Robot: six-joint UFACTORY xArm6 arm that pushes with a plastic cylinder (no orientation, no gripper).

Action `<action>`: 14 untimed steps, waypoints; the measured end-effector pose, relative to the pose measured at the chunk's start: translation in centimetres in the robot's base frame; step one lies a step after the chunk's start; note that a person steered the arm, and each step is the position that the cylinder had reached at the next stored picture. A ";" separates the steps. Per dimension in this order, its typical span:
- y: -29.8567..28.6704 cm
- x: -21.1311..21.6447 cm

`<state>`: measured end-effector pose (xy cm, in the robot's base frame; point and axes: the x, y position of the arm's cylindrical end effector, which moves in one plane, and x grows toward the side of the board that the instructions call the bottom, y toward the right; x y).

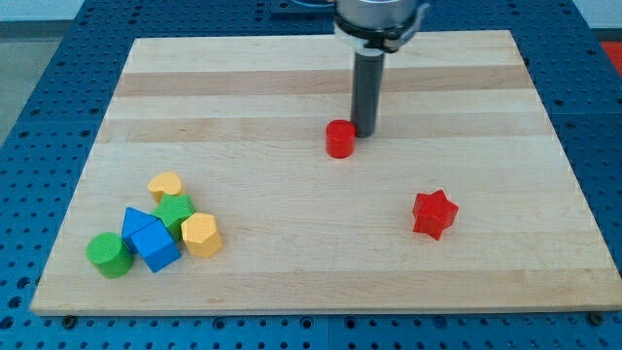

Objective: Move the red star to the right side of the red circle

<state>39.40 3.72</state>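
The red circle (pixel 340 139) is a short red cylinder near the middle of the wooden board (pixel 292 87). The red star (pixel 433 213) lies to the lower right of it, well apart. My tip (pixel 364 131) stands just at the red circle's upper right edge, touching it or nearly so. The dark rod rises from there to the view's top.
A cluster of blocks sits at the lower left: a yellow heart (pixel 166 185), a green star-like block (pixel 175 210), a yellow hexagon (pixel 201 234), two blue blocks (pixel 150 237), and a green cylinder (pixel 108 254). The board's bottom edge (pixel 311 309) runs just below them.
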 end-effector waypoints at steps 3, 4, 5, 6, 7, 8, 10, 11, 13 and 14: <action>6.6 3.4; 9.0 6.5; 11.4 9.2; 15.1 10.8; 15.6 14.9; 13.1 16.7; 9.0 16.0; 7.4 15.2; 5.9 11.5; 6.1 11.2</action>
<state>50.60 9.79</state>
